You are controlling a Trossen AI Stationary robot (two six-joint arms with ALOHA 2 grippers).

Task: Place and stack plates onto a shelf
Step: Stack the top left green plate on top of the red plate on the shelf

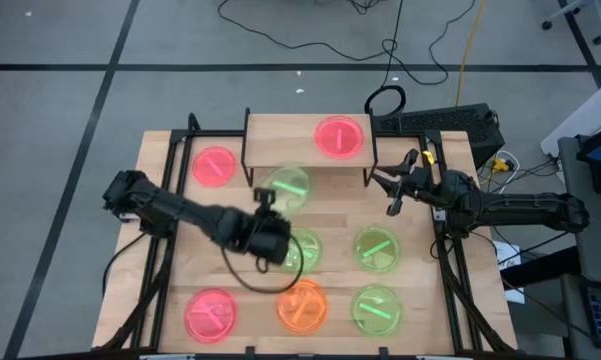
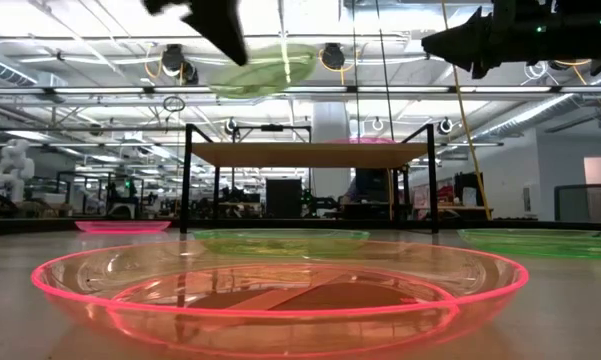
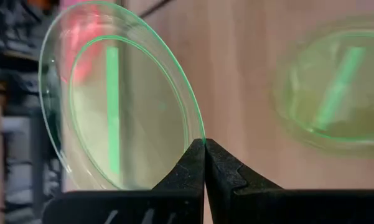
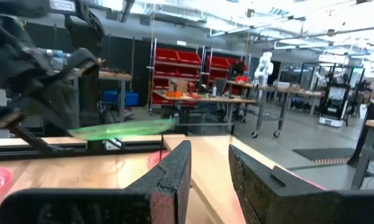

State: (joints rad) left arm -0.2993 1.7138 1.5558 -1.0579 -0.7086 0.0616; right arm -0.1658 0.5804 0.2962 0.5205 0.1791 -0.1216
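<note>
My left gripper (image 1: 270, 207) is shut on a green plate (image 1: 288, 186), held in the air at the near edge of the shelf (image 1: 305, 128). In the low view this plate (image 2: 265, 70) hangs higher than the shelf board (image 2: 310, 153). A pink plate (image 1: 340, 137) lies on the shelf's right half. My right gripper (image 1: 392, 190) stands open and empty near the table's right edge, level with the shelf's front. In the right wrist view its fingers (image 4: 174, 177) show a clear gap. My left gripper pinches the green plate's rim (image 3: 202, 138) between its two fingertips, only at their free ends. The fingers slant downward from the table's near left toward the shelf. The plate is lifted clear of the table and reaches out beyond the fingers, slightly tilted.
On the table lie a pink plate (image 1: 214, 166) left of the shelf, two green plates (image 1: 302, 250) (image 1: 377, 248) mid-table, and a pink (image 1: 211, 313), an orange (image 1: 302, 305) and a green plate (image 1: 377, 308) along the near edge. The shelf's left half is bare.
</note>
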